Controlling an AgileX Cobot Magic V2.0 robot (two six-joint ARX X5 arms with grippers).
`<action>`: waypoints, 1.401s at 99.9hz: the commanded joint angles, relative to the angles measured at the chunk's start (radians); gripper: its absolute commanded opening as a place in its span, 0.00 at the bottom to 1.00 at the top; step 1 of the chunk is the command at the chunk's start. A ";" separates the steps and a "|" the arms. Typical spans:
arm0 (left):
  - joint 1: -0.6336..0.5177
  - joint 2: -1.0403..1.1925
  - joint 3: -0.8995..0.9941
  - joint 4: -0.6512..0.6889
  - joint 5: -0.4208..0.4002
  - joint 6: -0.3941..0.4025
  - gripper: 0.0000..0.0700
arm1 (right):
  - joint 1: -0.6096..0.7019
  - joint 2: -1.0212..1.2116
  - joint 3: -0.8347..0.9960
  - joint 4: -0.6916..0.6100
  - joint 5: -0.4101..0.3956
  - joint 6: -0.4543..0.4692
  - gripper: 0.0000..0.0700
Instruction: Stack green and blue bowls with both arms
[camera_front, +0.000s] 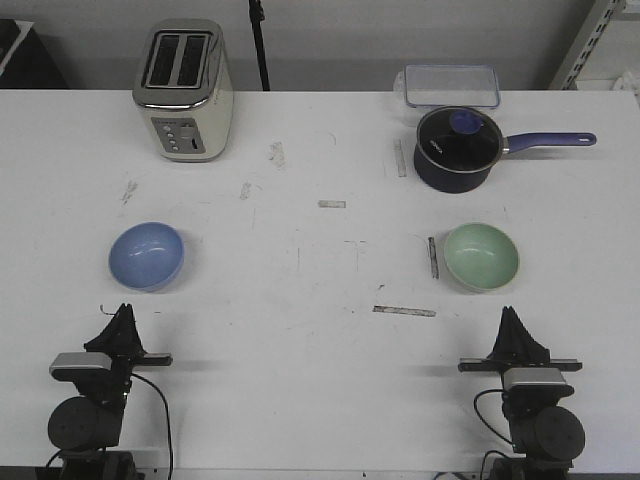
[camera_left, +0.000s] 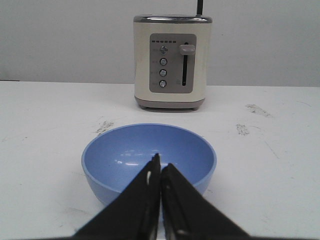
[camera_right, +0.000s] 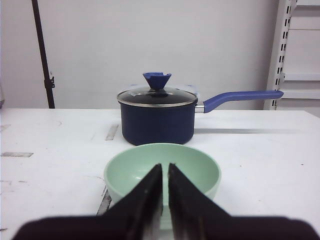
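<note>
I see from the front view one table (camera_front: 320, 330), one toaster (camera_front: 184, 90), one saucepan (camera_front: 458, 148) with a clear container (camera_front: 450, 85) behind it that the wrist views hide. Two bowls: the blue bowl (camera_front: 146, 255) in front of the toaster, the green bowl (camera_front: 481, 256) in front of the saucepan. The left gripper (camera_front: 122, 315) and right gripper (camera_front: 510, 318) sit low, fingers together, each short of its bowl.

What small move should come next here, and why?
Probably open the right pincer and ease it toward the pale green glossy round bowl. Both pincers look shut and short of their bowls, with the pale green glossy round bowl equally untouched before the right pincer.
</note>
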 joint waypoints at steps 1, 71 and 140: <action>0.000 -0.002 -0.021 0.014 0.005 -0.005 0.00 | 0.000 0.000 -0.002 0.009 0.003 0.013 0.02; 0.000 -0.002 -0.021 0.014 0.005 -0.005 0.00 | 0.000 0.002 0.059 0.004 0.003 -0.036 0.02; 0.000 -0.002 -0.021 0.014 0.005 -0.005 0.00 | 0.000 0.608 0.650 -0.512 -0.057 0.018 0.02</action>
